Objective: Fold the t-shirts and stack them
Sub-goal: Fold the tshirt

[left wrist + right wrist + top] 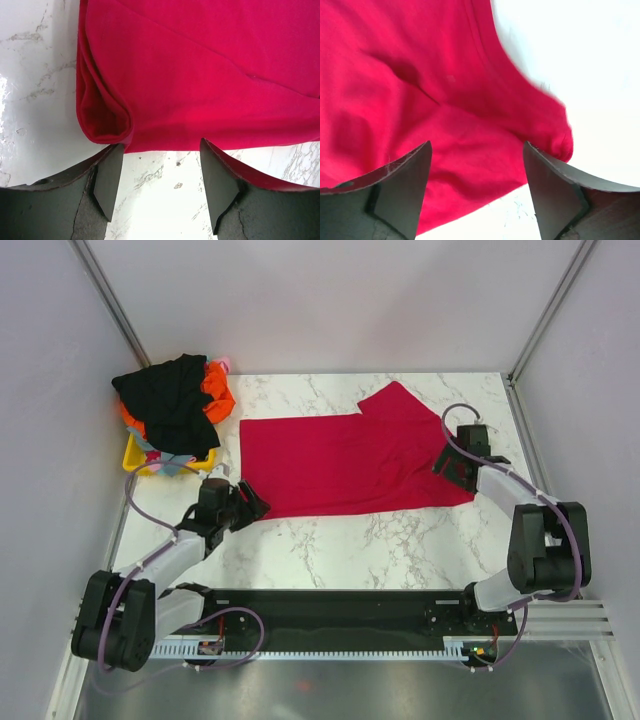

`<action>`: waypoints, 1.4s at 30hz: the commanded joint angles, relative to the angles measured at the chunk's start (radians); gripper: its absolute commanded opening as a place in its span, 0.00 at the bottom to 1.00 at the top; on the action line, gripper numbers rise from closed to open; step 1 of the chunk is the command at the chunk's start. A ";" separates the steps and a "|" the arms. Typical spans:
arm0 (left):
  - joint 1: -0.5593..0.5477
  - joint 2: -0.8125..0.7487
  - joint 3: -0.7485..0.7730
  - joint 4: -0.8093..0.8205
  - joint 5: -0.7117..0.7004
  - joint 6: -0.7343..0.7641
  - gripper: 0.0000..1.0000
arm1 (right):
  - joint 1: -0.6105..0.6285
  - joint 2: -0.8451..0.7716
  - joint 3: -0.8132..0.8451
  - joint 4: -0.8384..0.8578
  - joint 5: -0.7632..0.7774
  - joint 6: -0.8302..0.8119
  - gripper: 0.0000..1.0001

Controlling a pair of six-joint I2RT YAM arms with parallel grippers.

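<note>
Standing at the near edge, I see a heap of soft black t-shirt (170,405) and orange t-shirt (216,390) cloth on a small yellow plastic bin (134,456) by the far left corner of the white marble desk (340,540). The left gripper (246,508) sits at the near left corner of the crimson red cotton t-shirt (350,460), jaws spread and empty, the doubled hem just ahead of its tips. The shirt lies flat mid-desk, its long axis running left to right along the near edge. One sleeve juts toward the far right corner, so I judge the shoulders are at the right. The right gripper (453,466), also spread and holding nothing, hovers over the near right corner. Each arm is nearest its own corner, which suits a lift and fold toward the far edge.
</note>
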 commanded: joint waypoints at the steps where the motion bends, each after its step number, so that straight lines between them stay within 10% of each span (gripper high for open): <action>1: -0.005 0.021 0.037 0.012 -0.013 0.033 0.69 | -0.014 0.008 -0.120 0.064 -0.058 0.037 0.79; 7: -0.003 0.043 0.047 0.009 0.002 0.041 0.69 | -0.092 0.028 -0.241 0.160 -0.073 0.048 0.56; 15: -0.005 0.072 0.073 -0.023 -0.048 0.018 0.66 | -0.207 -0.072 -0.275 0.102 -0.013 0.058 0.00; 22: -0.003 0.153 0.129 -0.106 -0.090 -0.005 0.62 | -0.261 -0.167 -0.347 0.047 -0.002 0.095 0.00; 24: -0.003 0.158 0.132 -0.108 -0.087 -0.003 0.62 | -0.261 -0.181 -0.349 0.047 -0.019 0.094 0.09; 25: -0.003 0.152 0.132 -0.111 -0.084 -0.002 0.63 | -0.261 -0.187 -0.340 0.044 -0.029 0.089 0.45; 28: -0.009 0.055 0.145 -0.174 -0.090 0.010 0.64 | -0.261 -0.234 -0.292 -0.008 -0.033 0.080 0.81; 37: -0.009 -0.077 0.332 -0.223 -0.118 0.066 0.70 | -0.212 -0.403 -0.026 -0.029 -0.053 0.029 0.85; 42: -0.020 -0.016 0.223 0.013 -0.024 0.029 0.69 | -0.085 -0.024 0.310 -0.048 -0.067 -0.041 0.90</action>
